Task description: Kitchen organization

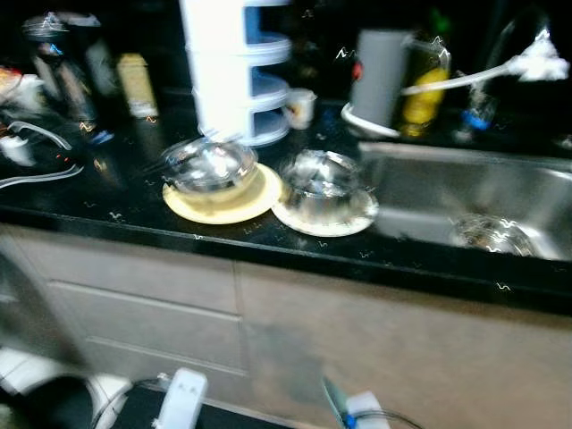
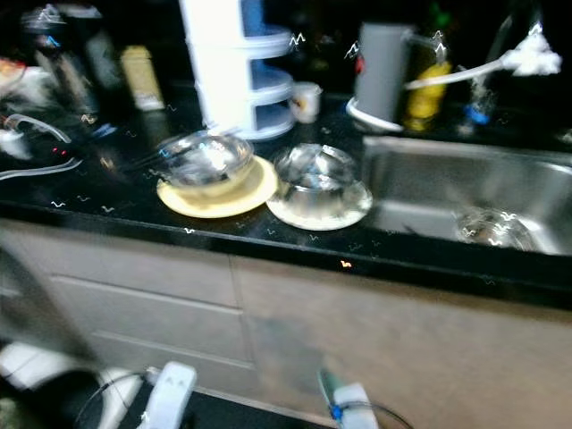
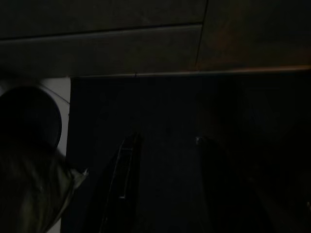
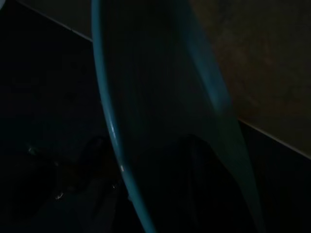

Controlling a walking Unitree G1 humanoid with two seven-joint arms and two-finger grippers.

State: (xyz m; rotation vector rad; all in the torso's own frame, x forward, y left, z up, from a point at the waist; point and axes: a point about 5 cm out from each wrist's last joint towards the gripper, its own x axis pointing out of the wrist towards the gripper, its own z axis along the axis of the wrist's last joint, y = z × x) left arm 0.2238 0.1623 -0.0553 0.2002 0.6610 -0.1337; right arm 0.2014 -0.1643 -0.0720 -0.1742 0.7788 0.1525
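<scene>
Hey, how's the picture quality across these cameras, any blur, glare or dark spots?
Left eye and right eye views: motion-blurred throughout, with glare on the two steel bowls and the sink; the counter's back is in deep shade. Left wrist view: very dark, the left gripper a faint outline over a dark floor. Right wrist view: dim, a teal plate close up and blurred.

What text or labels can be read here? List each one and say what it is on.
None can be read.
Yellow bottle by the sink: label too blurred.
Yellowish container at the back of the counter: print too blurred.
Grey kettle: red mark, not legible.
</scene>
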